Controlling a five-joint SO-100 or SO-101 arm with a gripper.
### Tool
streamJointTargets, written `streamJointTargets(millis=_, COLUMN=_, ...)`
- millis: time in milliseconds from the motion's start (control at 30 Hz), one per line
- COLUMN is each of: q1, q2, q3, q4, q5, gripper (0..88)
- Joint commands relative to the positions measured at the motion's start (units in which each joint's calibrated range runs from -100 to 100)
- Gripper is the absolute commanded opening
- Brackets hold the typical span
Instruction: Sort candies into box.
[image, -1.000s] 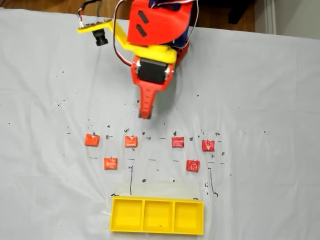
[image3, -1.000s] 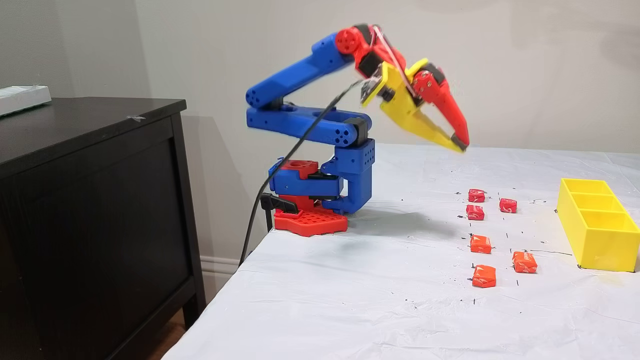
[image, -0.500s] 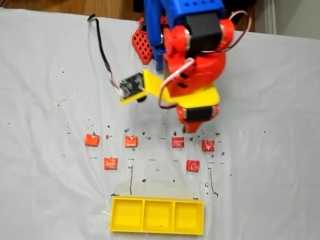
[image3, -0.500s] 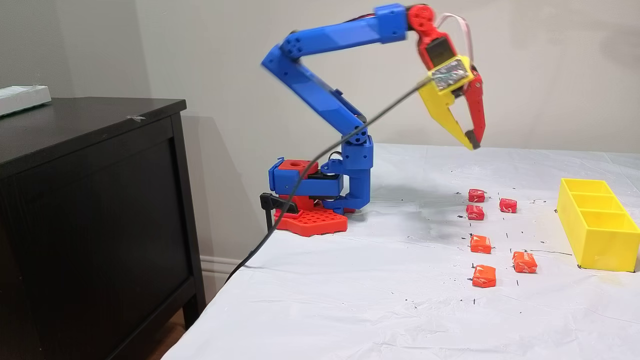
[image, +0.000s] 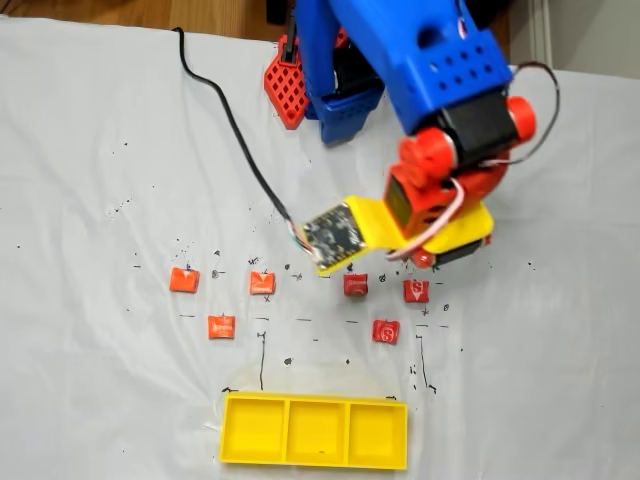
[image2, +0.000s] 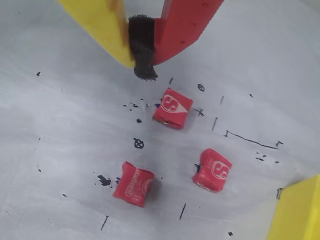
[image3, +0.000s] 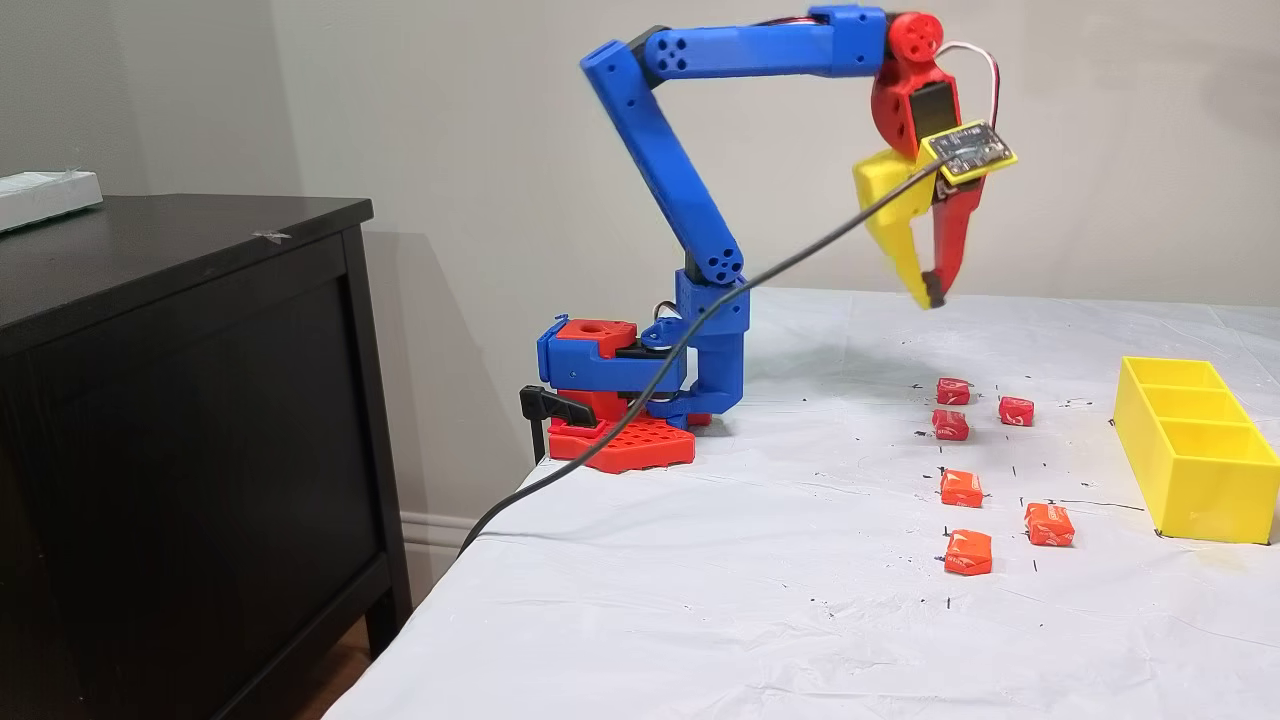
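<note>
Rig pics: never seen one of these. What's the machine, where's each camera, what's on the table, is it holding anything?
It is a small desktop robot arm, blue and red, bolted at the table's edge, ending in a two-finger gripper with one yellow and one red finger.

Three cameras: one fixed view looks straight down on the table, another fixed view stands off to the side, and the wrist view rides on the arm and looks past the fingertips.

On the white table cover lie six small wrapped candies: three orange ones and three red ones, all loose among black ink marks. The yellow box, a tray with three compartments in a row, holds nothing.

The gripper hangs in the air above the red candies, fingers closed together, holding nothing.
</note>
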Motion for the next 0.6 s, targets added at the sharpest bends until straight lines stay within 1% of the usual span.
streamJointTargets(millis=0, q1=-1.8, q2=1.4, q3=-1.8, q4=-1.6, q5=-0.5, gripper=0.1)
streamJointTargets(millis=133, q1=-1.5, q2=3.2, q3=-1.1, q4=-3.8, q5=-0.7, gripper=0.3)
streamJointTargets(millis=167, q1=-1.3, q2=4.5, q3=-0.8, q4=-4.6, q5=-0.5, gripper=7.0)
streamJointTargets(millis=267, q1=-1.4, q2=6.8, q3=-0.9, q4=-5.0, q5=-0.3, gripper=11.8)
streamJointTargets(millis=400, q1=-1.2, q2=9.8, q3=-1.7, q4=-5.6, q5=-0.2, gripper=14.4)
streamJointTargets(millis=500, q1=-0.9, q2=13.6, q3=-4.4, q4=-4.5, q5=-0.7, gripper=21.5)
streamJointTargets(millis=567, q1=-1.0, q2=15.3, q3=-5.7, q4=-4.1, q5=-1.0, gripper=23.1)
